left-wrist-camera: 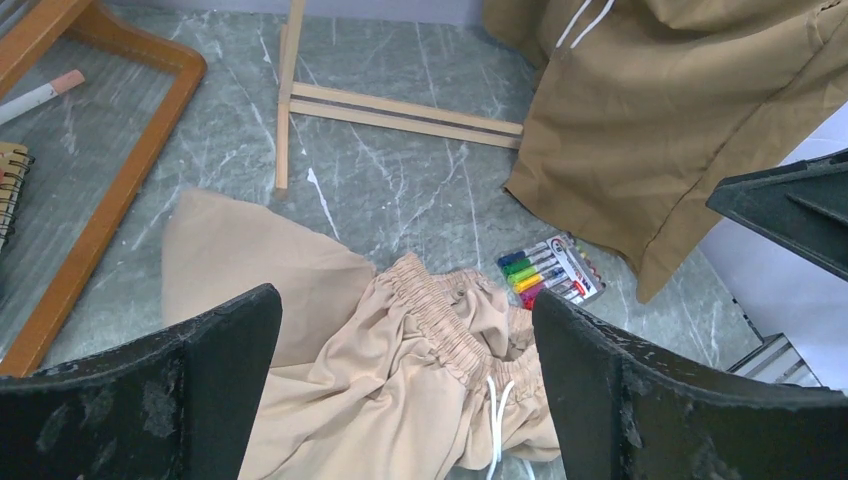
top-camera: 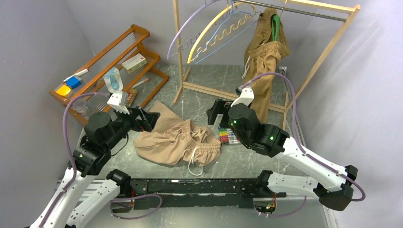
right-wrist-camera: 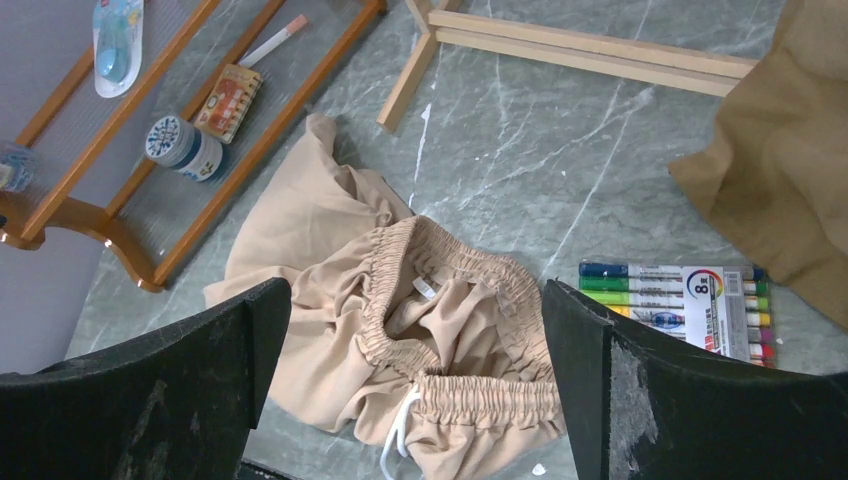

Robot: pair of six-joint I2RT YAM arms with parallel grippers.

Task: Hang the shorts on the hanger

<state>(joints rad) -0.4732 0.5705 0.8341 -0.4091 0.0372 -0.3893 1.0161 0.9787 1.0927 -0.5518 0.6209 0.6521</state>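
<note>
Tan, soft shorts (top-camera: 176,140) lie crumpled mid-frame on the tabletop (top-camera: 209,80), likely light and floppy. Their gathered waistband (right-wrist-camera: 378,290) looks the surest hold. The left claw (top-camera: 147,119) and right claw (top-camera: 215,113) hover with fingers apart, empty.

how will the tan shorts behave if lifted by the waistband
Probably floppy: the shorts lie crumpled in soft folds, so they would likely sag from any pinch point. The gathered waistband looks bunched and thick, likely the surest grip. The loose white drawstring would probably dangle and might snag.
</note>
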